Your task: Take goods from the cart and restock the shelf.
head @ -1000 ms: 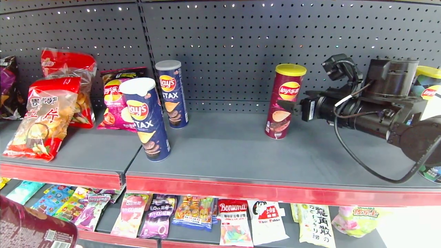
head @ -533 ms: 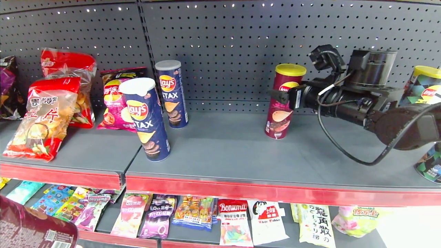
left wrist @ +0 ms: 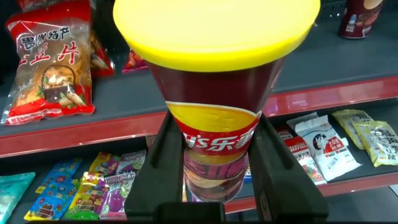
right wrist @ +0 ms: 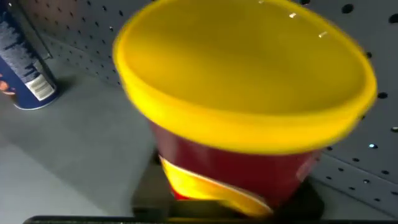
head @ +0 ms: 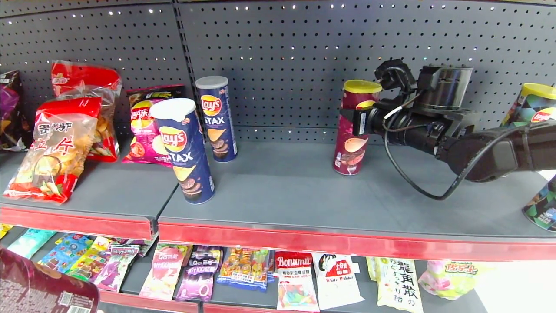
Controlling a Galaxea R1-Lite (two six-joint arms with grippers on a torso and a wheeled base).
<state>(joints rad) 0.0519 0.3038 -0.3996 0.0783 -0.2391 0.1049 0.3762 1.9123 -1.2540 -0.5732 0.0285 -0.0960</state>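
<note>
A maroon chip can (head: 354, 143) with a yellow lid stands slightly tilted on the grey shelf (head: 286, 195), right of its middle. My right gripper (head: 352, 122) reaches in from the right, closed, with its fingers on either side of the can's upper half. The right wrist view has that can (right wrist: 249, 93) very close and deep between the fingers. My left gripper (left wrist: 214, 180) is shut on a second maroon can (left wrist: 214, 130) with a yellow lid, held low in front of the shelving. That held can (head: 39, 287) shows at the head view's lower left corner.
Two dark blue cans (head: 184, 150) (head: 216, 118) stand left of centre, with snack bags (head: 56, 148) further left. More cans (head: 536, 108) stand at the far right. The shelf has a red front lip (head: 347, 243). Small packets (head: 295, 278) lie on the lower shelf.
My right arm has moved left along the shelf and its fingers have slid around the maroon can. The can's top has leaned a little to the left.
</note>
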